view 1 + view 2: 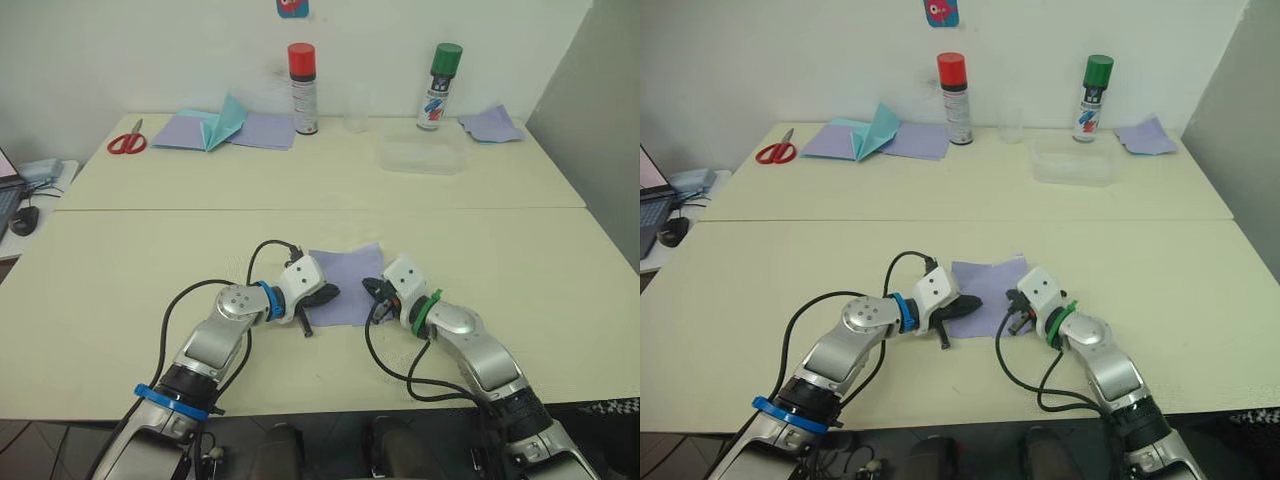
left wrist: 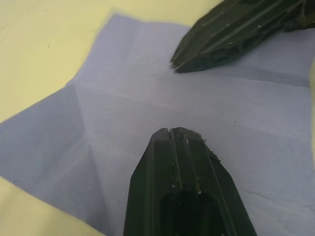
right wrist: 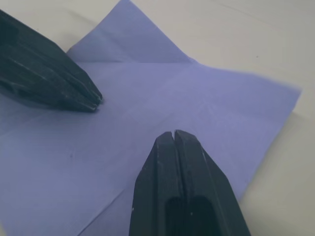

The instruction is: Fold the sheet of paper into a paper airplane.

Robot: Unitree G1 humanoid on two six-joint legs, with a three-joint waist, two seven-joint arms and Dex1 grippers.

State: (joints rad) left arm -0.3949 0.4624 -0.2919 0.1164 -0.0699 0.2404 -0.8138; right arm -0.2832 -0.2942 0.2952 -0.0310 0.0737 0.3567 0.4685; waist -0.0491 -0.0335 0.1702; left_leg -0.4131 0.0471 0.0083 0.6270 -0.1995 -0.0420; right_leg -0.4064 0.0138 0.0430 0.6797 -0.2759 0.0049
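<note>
Two arms bent inward, left gripper (image 2: 178, 132) and right gripper (image 3: 174, 133) both clenched, tips pressing sheet of paper (image 1: 345, 285): thin lavender, faintly creased, flat on near cream table (image 1: 120, 260).

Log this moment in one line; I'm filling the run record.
stage: flat, creased | sheet of paper: on table | left gripper: shut, tip on sheet | right gripper: shut, tip on sheet

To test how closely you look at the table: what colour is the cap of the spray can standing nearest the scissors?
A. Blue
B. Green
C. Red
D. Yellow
C. The red-capped can stands nearer the scissors than the green-capped can, which is farther along the wall.
</note>
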